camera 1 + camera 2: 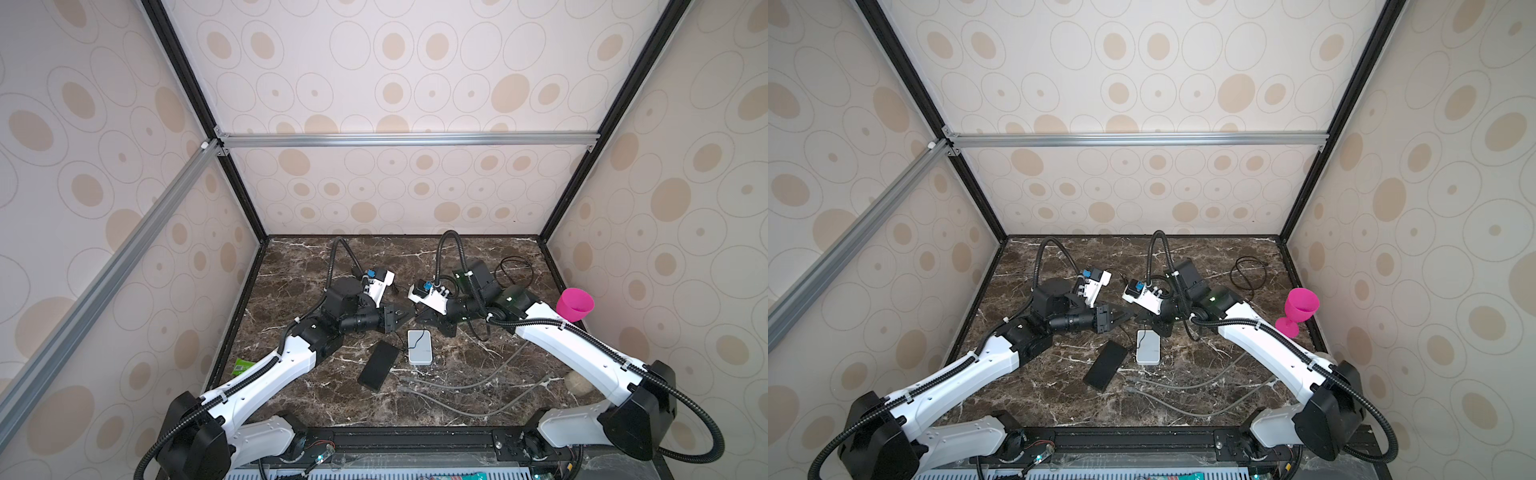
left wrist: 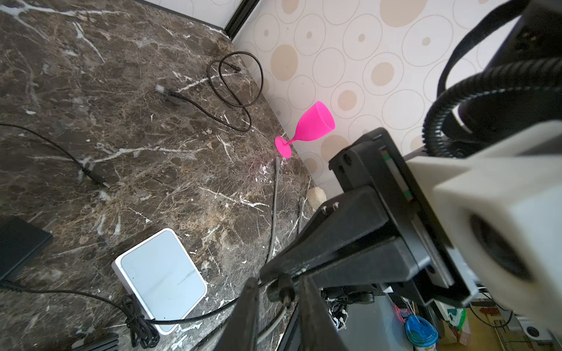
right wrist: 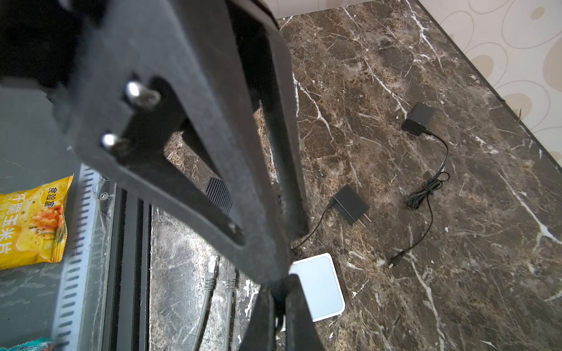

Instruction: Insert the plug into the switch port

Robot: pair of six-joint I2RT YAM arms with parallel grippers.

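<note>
The plug [image 2: 281, 291], a small black barrel with a metal tip, hangs in the air between the two claws. It sits above the table [image 1: 291, 270], just past the far edge of the switch [image 1: 419, 351], and in both top views it is too small to pick out. The right claw [image 2: 267, 274] is clenched on its back end, where the cord [image 2: 194, 316] leaves it, so the barrel sticks out beyond those closed tips roughly in line with them. The left claw [image 2: 279, 283] straddles the barrel from the opposite side, a finger [image 2: 251, 307] on each flank. The left wrist view shows a thin gap either side, so I read it as narrowly parted and not yet pinching. The metal tip seems to point in between the left fingers, toward that claw's wrist and not toward the switch. The switch lies flat on the table, below both claws and toward the robot's base, close to each and perhaps slightly nearer the right. The cord runs over one corner of the switch to a knotted bundle beside it. The ports show in no view, so I cannot tell which wall holds the socket. The coming move likely depends on swinging the plug's long axis round until the tip faces that wall. The left claw, if it takes hold of the barrel itself, looks better placed to do that.
</note>
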